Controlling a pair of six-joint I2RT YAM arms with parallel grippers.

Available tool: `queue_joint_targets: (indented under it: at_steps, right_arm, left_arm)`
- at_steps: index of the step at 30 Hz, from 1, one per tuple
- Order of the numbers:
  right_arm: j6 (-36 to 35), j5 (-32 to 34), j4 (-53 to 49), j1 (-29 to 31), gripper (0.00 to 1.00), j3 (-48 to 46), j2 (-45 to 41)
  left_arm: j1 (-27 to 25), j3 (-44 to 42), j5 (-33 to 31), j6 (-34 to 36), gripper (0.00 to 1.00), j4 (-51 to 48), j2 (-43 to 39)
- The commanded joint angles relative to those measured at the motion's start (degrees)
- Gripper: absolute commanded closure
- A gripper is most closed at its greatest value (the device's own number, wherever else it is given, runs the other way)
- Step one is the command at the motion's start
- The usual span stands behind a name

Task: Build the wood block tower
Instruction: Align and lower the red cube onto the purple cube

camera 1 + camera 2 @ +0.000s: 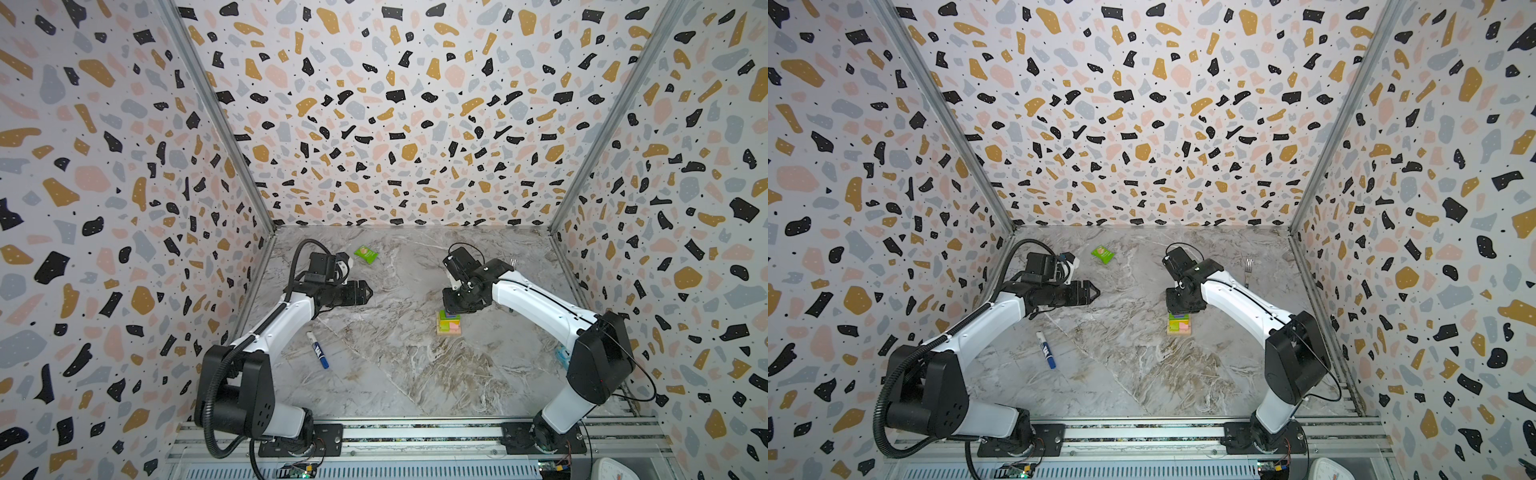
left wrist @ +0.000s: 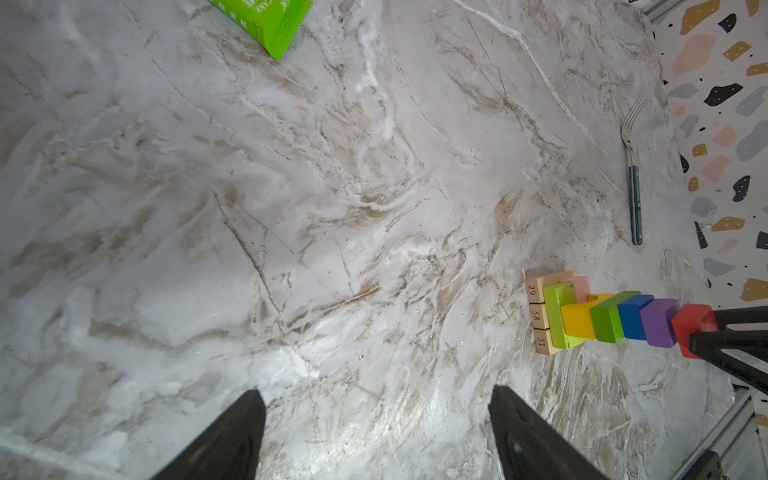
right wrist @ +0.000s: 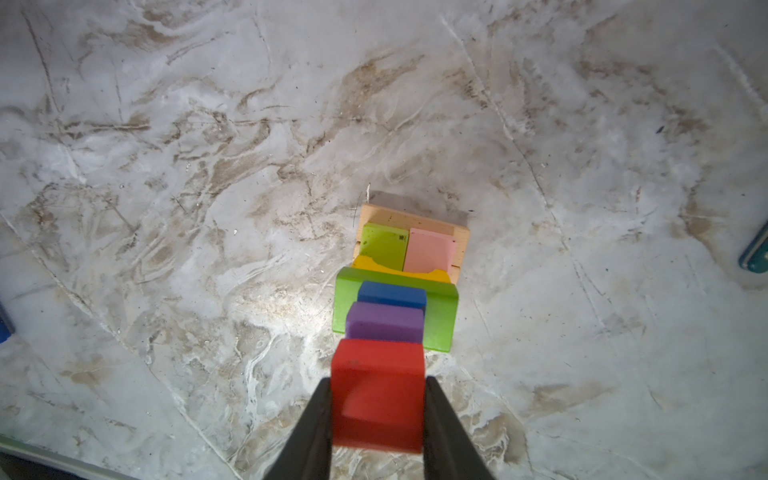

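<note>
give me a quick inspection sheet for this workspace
surface: marble-look tabletop, no spills seen
job's things: tower upright, tan bars lowest, red cube topmost above the purple cube; no loose blocks seen
clutter: green packet, marker pen, fork, all apart from the tower
grippers: left gripper jaws open, empty, away from the tower; right gripper jaws shut on the red cube
cables: black hose on the left arm, thin black cable on the right arm; neither near the tower
surroundings: terrazzo-print walls, metal rail in front
</note>
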Motion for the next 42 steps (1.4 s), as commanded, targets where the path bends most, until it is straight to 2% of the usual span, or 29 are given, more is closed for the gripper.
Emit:
queue_joint_targets:
  at_steps: [1,25,42]
  right_arm:
    - [0.4,-0.1,0.2,-0.2,0.84,-0.3,-2.1]
    - [0.2,0.4,1.1,-0.2,0.82,-1.1,-1.8]
    - [0.2,1.5,-0.1,-0.2,0.72,0.0,-1.6]
  left_arm:
    - [-0.2,-0.4,0.4,0.2,0.14,1.2,-0.8]
    - [-0.3,-0.3,0.3,0.2,0.14,1.0,-0.7]
    - [-0.3,-0.2,0.4,0.3,0.14,1.0,-0.6]
